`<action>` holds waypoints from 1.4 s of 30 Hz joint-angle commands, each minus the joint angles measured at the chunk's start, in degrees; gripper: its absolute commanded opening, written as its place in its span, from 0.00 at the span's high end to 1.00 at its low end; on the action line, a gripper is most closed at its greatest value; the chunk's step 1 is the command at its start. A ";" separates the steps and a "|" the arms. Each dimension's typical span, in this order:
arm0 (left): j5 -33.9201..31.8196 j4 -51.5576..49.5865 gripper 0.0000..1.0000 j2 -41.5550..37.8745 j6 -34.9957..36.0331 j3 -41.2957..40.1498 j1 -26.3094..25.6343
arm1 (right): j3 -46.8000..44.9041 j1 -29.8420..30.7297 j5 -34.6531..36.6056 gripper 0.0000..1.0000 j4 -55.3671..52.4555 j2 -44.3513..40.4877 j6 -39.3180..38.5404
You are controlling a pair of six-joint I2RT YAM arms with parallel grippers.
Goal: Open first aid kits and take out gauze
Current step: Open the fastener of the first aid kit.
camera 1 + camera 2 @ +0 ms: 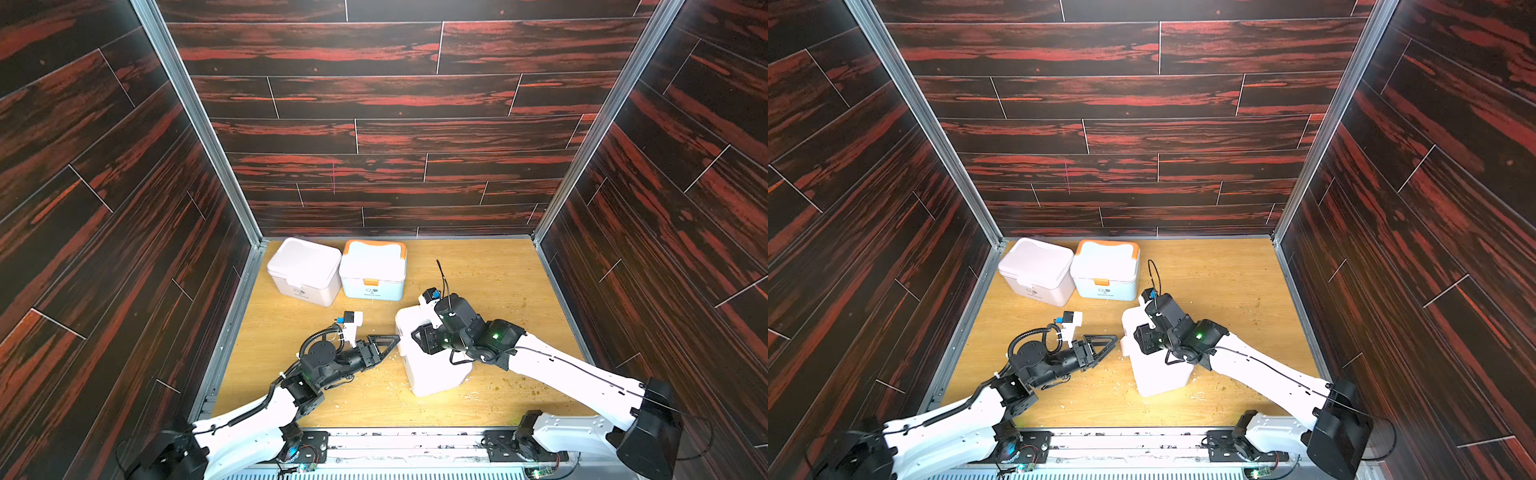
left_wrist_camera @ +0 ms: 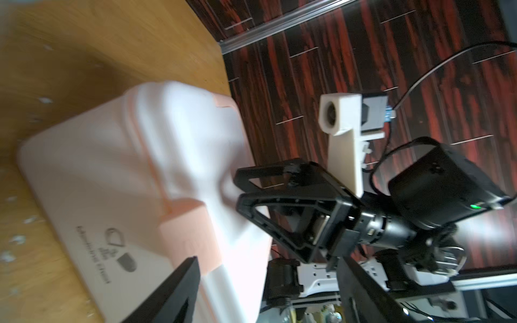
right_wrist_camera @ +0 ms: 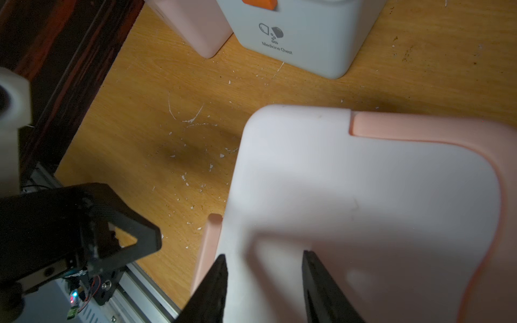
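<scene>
Three first aid kits are in view, all with lids down. Two stand at the back: a pinkish-white kit (image 1: 303,270) and a pale blue kit with orange trim (image 1: 372,270). The third, a white kit (image 1: 432,370) with a pink latch (image 2: 190,232), stands nearer, turned at an angle. My right gripper (image 3: 264,257) is above its lid, jaws apart, with both fingertips (image 3: 222,260) just over the lid's top. My left gripper (image 2: 268,279) is open at the kit's latch side, with its wide jaws just short of the lid's front edge. No gauze is in view.
The wooden floor (image 1: 291,399) has small white crumbs around the near kit. Dark panelled walls (image 1: 124,249) close in the left, right and back. A metal rail (image 1: 415,440) runs along the front edge by the arm bases.
</scene>
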 commanded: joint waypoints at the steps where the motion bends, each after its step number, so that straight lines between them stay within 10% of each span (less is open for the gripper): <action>1: -7.93 -22.07 0.16 -4.12 4.82 4.37 0.18 | 0.29 0.57 0.56 0.49 -9.13 0.84 0.81; 13: -8.90 -38.35 0.04 11.28 11.93 21.19 -3.62 | -0.69 0.94 18.72 0.09 -12.71 -10.60 3.07; 42: -16.89 -48.59 0.17 10.06 9.82 17.92 -5.30 | -4.48 -1.12 12.29 0.06 -10.33 -11.14 3.19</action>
